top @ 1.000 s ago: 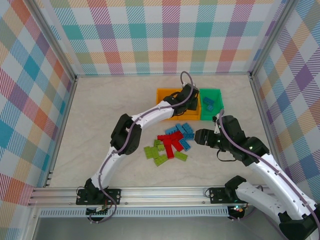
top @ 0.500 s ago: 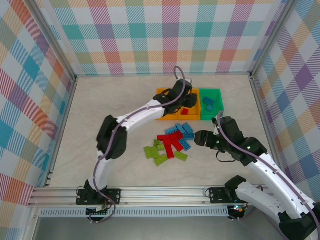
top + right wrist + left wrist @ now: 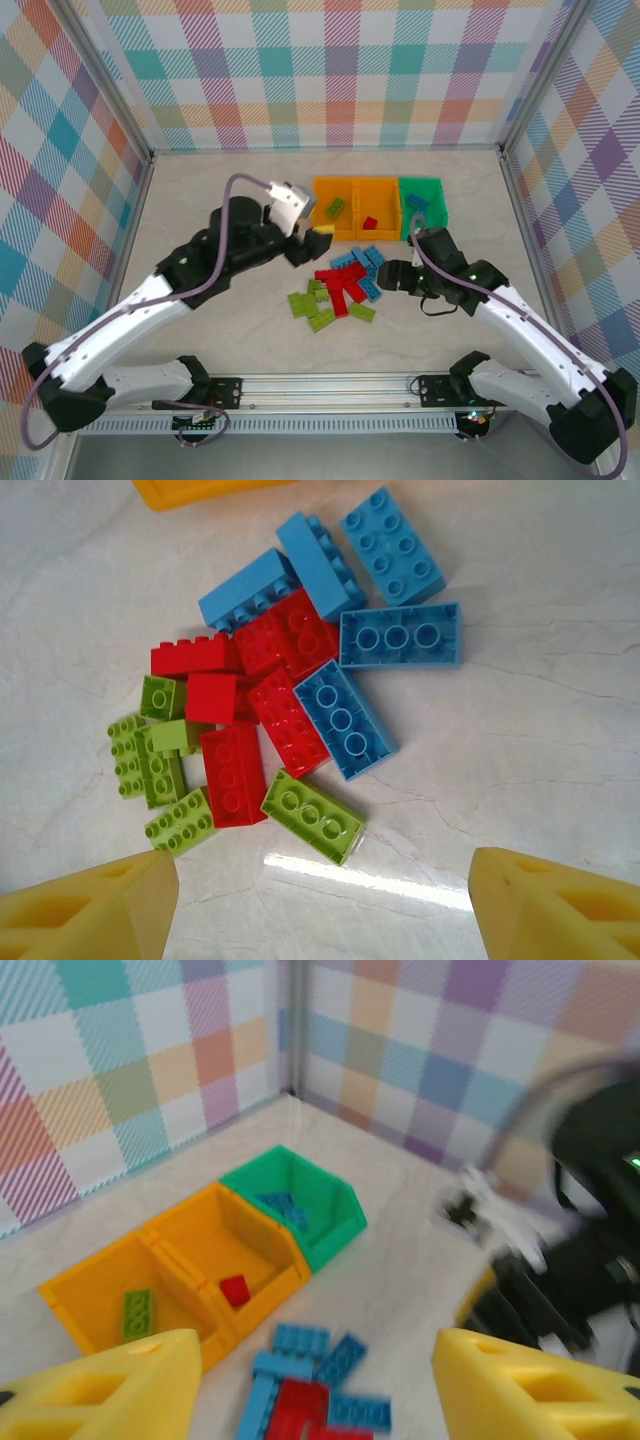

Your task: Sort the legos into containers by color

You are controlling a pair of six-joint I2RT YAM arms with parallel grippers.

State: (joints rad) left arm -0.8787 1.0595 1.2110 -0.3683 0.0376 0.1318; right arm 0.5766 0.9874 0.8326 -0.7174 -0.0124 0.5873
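Note:
The loose legos (image 3: 338,285) lie in a pile mid-table: red (image 3: 232,772), light blue (image 3: 345,718) and lime green (image 3: 312,816) bricks. The containers stand behind it: a left orange bin (image 3: 335,181) with one green lego (image 3: 137,1312), a middle orange bin (image 3: 378,181) with one red lego (image 3: 235,1290), and a green bin (image 3: 422,181) with blue legos (image 3: 280,1205). My left gripper (image 3: 312,243) hangs open and empty, just left of the pile's far end. My right gripper (image 3: 385,275) is open at the pile's right edge, above the lime brick, holding nothing.
Checked walls enclose the table on three sides. The right arm (image 3: 580,1260) reaches in beside the green bin. Bare tabletop (image 3: 200,220) stretches to the left of the bins and in front of the pile.
My left arm has drawn back from over the middle orange bin toward the left and near side, and a red lego now shows in that bin. The right gripper edged toward the pile.

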